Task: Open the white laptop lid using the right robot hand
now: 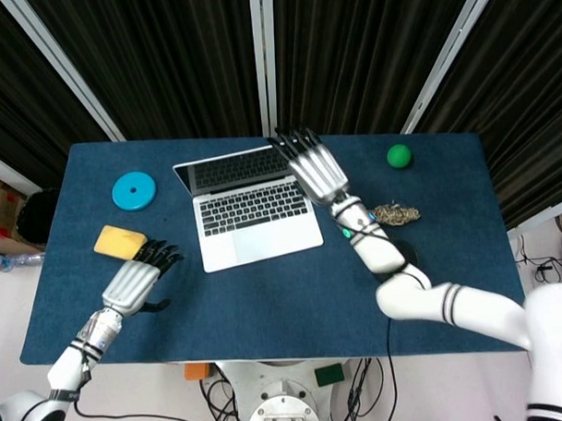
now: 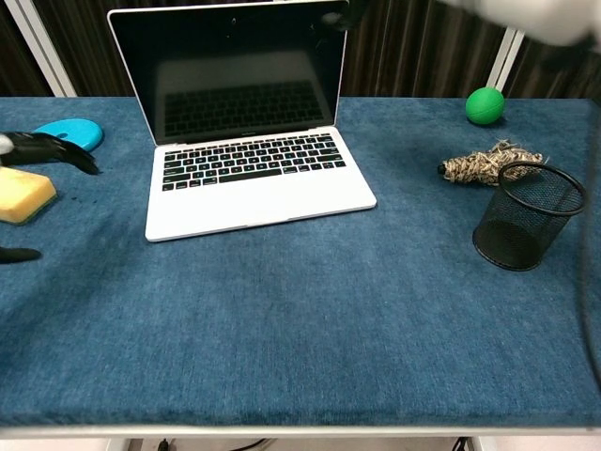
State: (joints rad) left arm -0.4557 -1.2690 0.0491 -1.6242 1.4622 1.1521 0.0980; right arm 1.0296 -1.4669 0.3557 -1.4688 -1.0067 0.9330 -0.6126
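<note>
The white laptop [image 1: 253, 211] stands open mid-table, its dark screen [image 2: 230, 75] upright and facing me. My right hand [image 1: 316, 169] hovers with fingers spread over the lid's top right corner, holding nothing; the chest view shows only dark fingertips [image 2: 338, 14] there, and I cannot tell whether they touch the lid. My left hand [image 1: 136, 280] hovers at the front left, fingers stretched out and empty, just in front of the yellow sponge [image 1: 120, 242]. Its fingertips [image 2: 52, 152] enter the chest view at the left edge.
A blue disc [image 1: 134, 191] lies at the back left. At the right are a green ball [image 1: 399, 156], a straw bundle [image 1: 396, 213] and a black mesh cup [image 2: 526, 216]. Dark curtains close off the far side.
</note>
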